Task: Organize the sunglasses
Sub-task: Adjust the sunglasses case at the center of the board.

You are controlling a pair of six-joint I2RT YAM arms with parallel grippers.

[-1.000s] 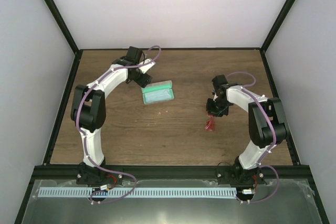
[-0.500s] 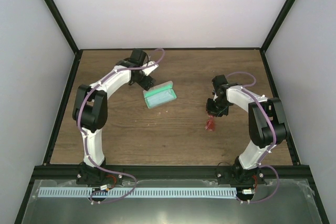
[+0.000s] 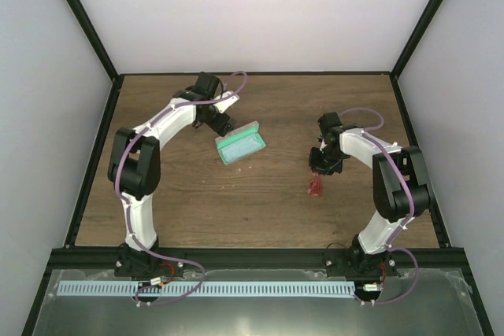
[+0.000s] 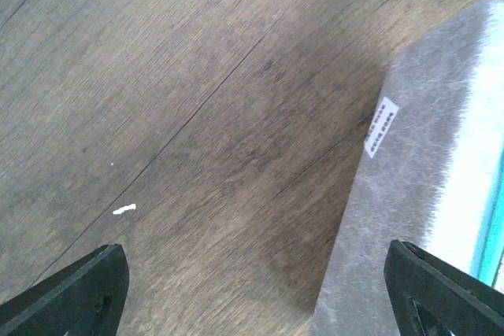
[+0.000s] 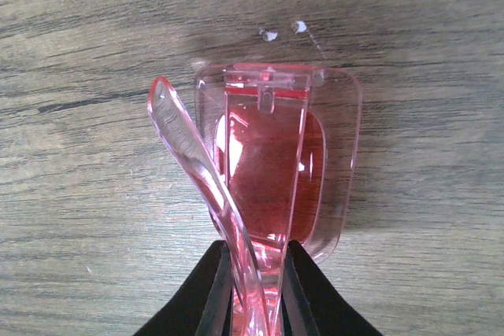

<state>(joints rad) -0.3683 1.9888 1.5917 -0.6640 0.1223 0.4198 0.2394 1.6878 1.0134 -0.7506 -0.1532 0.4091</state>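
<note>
The sunglasses point(image 5: 276, 163) are a small translucent red pair, folded, hanging just above the wood with my right gripper point(image 5: 256, 281) shut on them near the bottom of the right wrist view. In the top view they point(image 3: 316, 186) hang below the right gripper point(image 3: 322, 164) at the table's right middle. The grey case point(image 3: 239, 142) lies open with its green lining up, left of centre. My left gripper point(image 3: 218, 120) stands open at the case's back-left edge. In the left wrist view its fingers point(image 4: 79, 297) are wide apart, with the grey lid point(image 4: 409, 194) reaching in between them from the right.
The wooden table point(image 3: 260, 210) is fenced by black frame rails point(image 3: 94, 155) and white walls on three sides. Small white specks point(image 4: 124, 209) lie on the wood near the left gripper. Both arm bases stand at the near edge.
The left gripper has opened wider and shifted slightly right at the case, which has turned a little. The right gripper and the sunglasses have barely moved.
</note>
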